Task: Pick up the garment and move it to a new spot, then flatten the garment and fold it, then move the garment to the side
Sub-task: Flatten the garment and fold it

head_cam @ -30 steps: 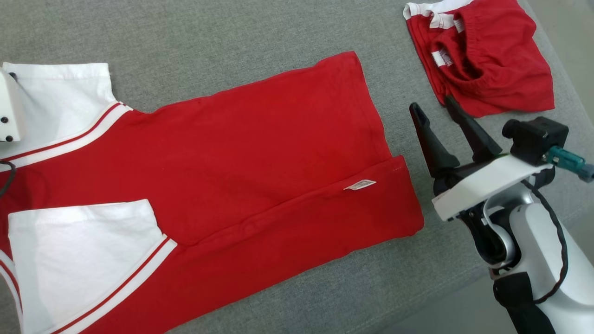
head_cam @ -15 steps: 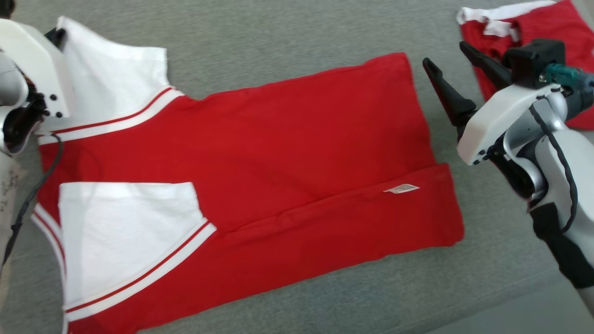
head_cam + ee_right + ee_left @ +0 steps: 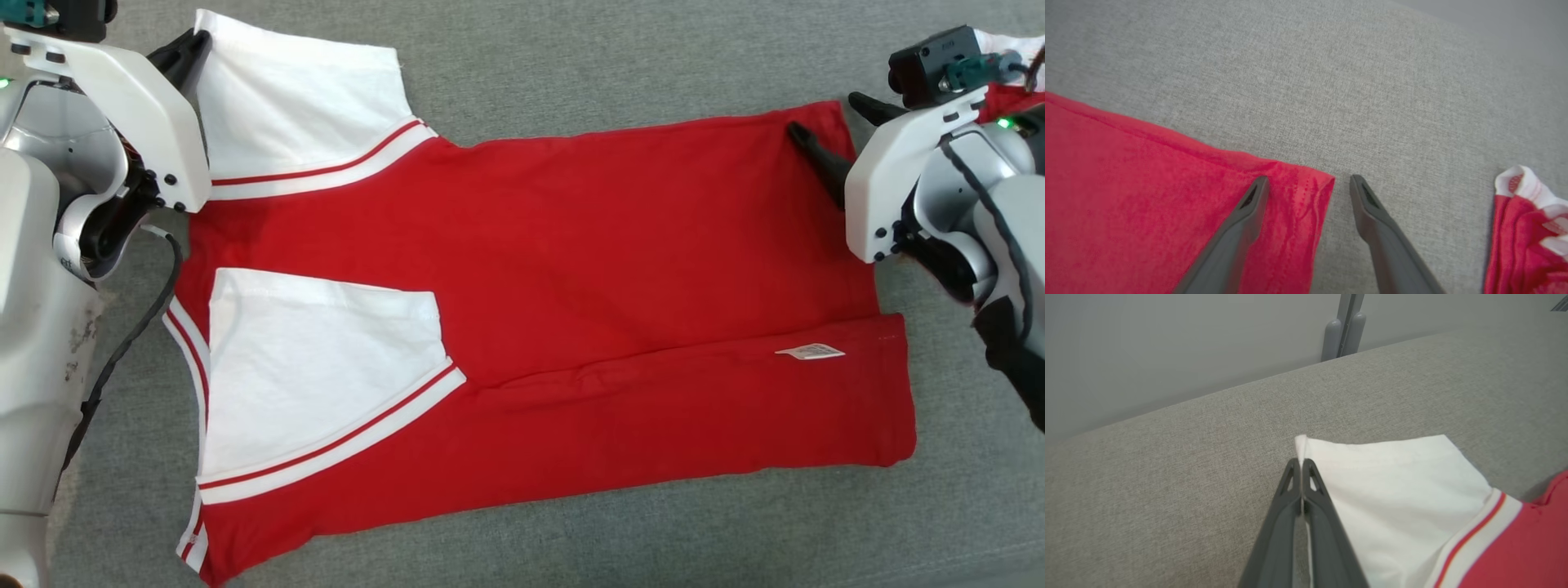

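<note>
A red garment (image 3: 571, 245) with white sleeves lies flat on the grey surface, its near long edge folded over and showing a small white label (image 3: 810, 352). My left gripper (image 3: 194, 41) is at the far left, shut on the outer corner of the far white sleeve (image 3: 1392, 486). In the left wrist view the left gripper (image 3: 1301, 461) has white cloth pinched between its tips. My right gripper (image 3: 826, 114) is open at the garment's far right hem corner. In the right wrist view the right gripper (image 3: 1309, 179) straddles that corner of the garment (image 3: 1126, 183), one finger over the red cloth and one over the grey surface.
A second red and white garment (image 3: 1527, 228) lies crumpled to the right of my right gripper, partly seen behind the right arm (image 3: 1000, 102). The grey surface's far edge (image 3: 1208, 398) runs close beyond the sleeve, with a grey post (image 3: 1343, 326) behind it.
The head camera has swung, shifting the whole picture. My left gripper has shut on the sleeve corner. My right gripper, still open, has come over the hem corner.
</note>
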